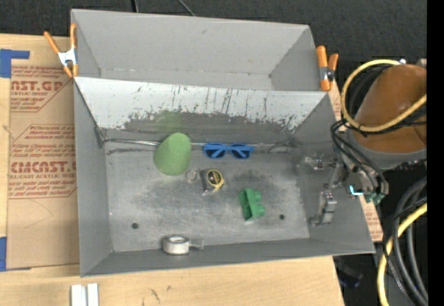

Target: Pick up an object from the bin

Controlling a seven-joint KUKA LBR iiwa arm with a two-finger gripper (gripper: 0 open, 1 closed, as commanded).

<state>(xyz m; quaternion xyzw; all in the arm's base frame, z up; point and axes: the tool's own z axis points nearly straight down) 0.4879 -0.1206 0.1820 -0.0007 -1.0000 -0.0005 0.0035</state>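
My gripper [320,187] hangs over the bin's right side, close to the sloping right wall. Its two metal fingers stand apart, open, with nothing between them. The nearest loose thing is a small green plastic piece [252,204] on the bin floor, to the left of the gripper and apart from it. Further left lies a small round black-and-yellow thing [211,180]. Blue toy sunglasses [228,151] lie along the foot of the back wall.
A pale green dome-shaped thing lies at the back left of the floor. A small silver roll [176,245] rests against the front wall. The arm with its orange cover and cables stands outside the bin at the right.
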